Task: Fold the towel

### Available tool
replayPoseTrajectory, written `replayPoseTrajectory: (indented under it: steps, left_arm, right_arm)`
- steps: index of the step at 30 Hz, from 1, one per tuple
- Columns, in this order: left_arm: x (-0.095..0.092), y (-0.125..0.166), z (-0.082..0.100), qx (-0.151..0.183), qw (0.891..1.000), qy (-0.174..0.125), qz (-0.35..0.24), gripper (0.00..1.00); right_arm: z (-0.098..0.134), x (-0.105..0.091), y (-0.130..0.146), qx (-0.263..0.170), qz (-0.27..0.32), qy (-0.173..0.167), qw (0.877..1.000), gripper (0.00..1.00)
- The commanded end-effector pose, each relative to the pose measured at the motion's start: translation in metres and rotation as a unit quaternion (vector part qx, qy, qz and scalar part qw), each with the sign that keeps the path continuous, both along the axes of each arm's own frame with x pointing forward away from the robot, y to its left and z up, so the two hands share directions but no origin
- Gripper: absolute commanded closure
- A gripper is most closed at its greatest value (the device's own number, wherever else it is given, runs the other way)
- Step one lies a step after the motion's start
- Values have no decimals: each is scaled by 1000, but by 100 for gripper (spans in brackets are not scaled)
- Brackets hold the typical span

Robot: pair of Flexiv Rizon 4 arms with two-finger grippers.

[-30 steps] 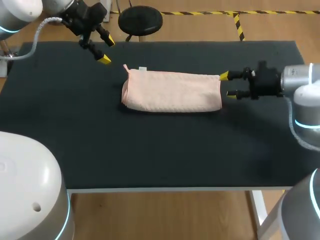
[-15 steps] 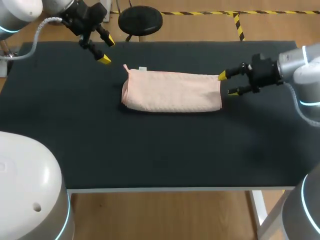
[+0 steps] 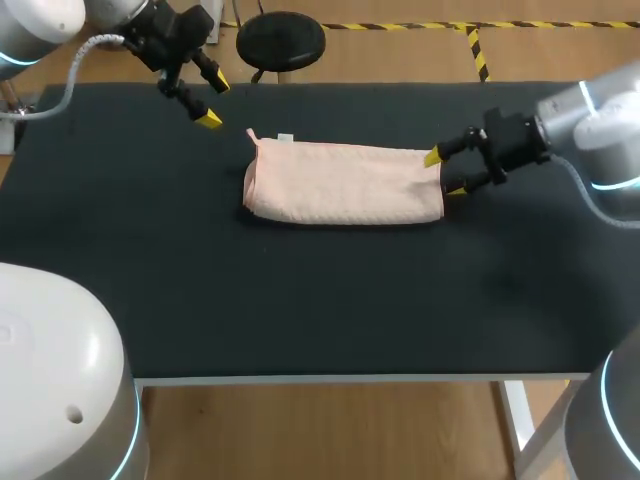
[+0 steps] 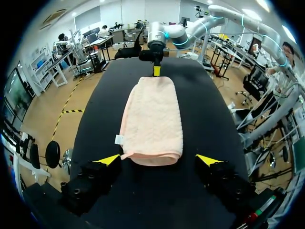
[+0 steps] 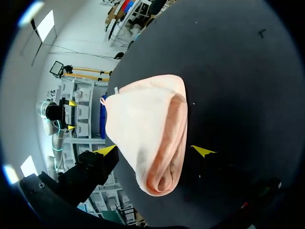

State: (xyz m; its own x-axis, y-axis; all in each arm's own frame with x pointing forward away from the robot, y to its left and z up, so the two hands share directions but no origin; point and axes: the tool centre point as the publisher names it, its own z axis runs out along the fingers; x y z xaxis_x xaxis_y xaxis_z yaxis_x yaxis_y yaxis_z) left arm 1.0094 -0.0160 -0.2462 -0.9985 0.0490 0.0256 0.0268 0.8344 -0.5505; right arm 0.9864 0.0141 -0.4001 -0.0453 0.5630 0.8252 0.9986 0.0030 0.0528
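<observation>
A pink towel (image 3: 345, 183) lies folded into a long strip in the middle of the black table. My right gripper (image 3: 444, 173) is at its right end and open, one yellow tip by the far corner and one by the near corner. In the right wrist view the towel's folded end (image 5: 157, 157) sits between the spread fingers of the gripper (image 5: 155, 150). My left gripper (image 3: 212, 102) hangs open beyond the towel's far left corner, apart from it. From the left wrist, the towel (image 4: 152, 114) stretches ahead of that gripper (image 4: 158, 160) toward my right gripper (image 4: 155, 71).
The black tabletop (image 3: 300, 300) spreads wide in front of the towel up to the table's front edge (image 3: 320, 378). A small white tag (image 3: 285, 138) sticks out at the towel's far left corner.
My right gripper has moved left and slightly away from me, bringing its open fingers around the towel's right end. The left arm and the towel have stayed still.
</observation>
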Motion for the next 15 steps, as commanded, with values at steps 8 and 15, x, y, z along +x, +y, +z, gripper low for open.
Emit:
replayPoseTrajectory:
  steps: [8, 15]
  left_arm:
    - [0, 0, -1, -1, 1000, -1, -1, 0]
    - [0, 0, -1, -1, 1000, -1, -1, 0]
  right_arm:
    - [-8, 4, 11, 5, 14, 17, 1000, 0]
    - [-13, 2, 20, 13, 8, 21, 1000, 0]
